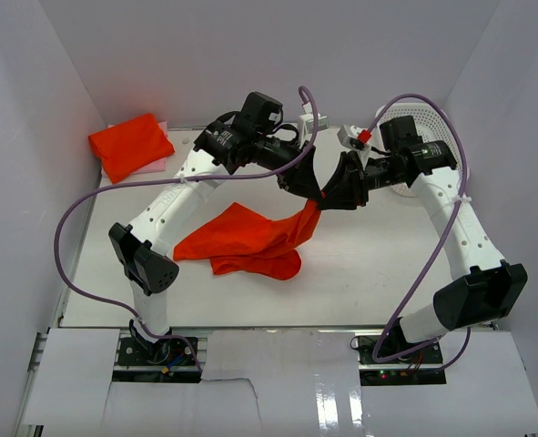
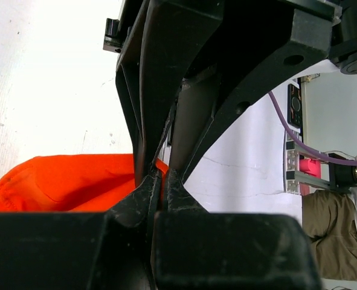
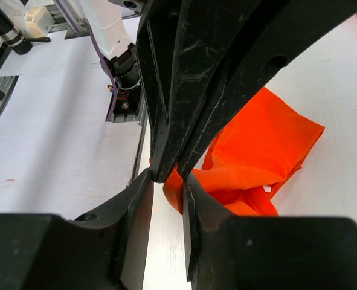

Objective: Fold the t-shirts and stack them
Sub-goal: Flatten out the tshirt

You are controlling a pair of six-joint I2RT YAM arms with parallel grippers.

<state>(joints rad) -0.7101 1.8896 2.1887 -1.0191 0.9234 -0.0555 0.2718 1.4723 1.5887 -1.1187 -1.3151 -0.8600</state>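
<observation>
One orange-red t-shirt (image 1: 246, 241) lies crumpled mid-table, with one corner pulled up to where both grippers meet. My left gripper (image 1: 312, 196) is shut on that raised corner; a sliver of orange shows between its jaws (image 2: 159, 181), and the cloth (image 2: 63, 184) hangs to the left. My right gripper (image 1: 329, 198) faces it tip to tip. Its jaws (image 3: 168, 178) stand apart around a hanging fold of the t-shirt (image 3: 269, 139), just below the left fingertips (image 3: 184, 109). A second t-shirt (image 1: 130, 144) lies folded at the back left.
A white mesh basket (image 1: 423, 123) stands at the back right behind the right arm. The folded t-shirt rests on a pink sheet (image 1: 162, 162). White walls close in the table on three sides. Purple cables loop above both arms.
</observation>
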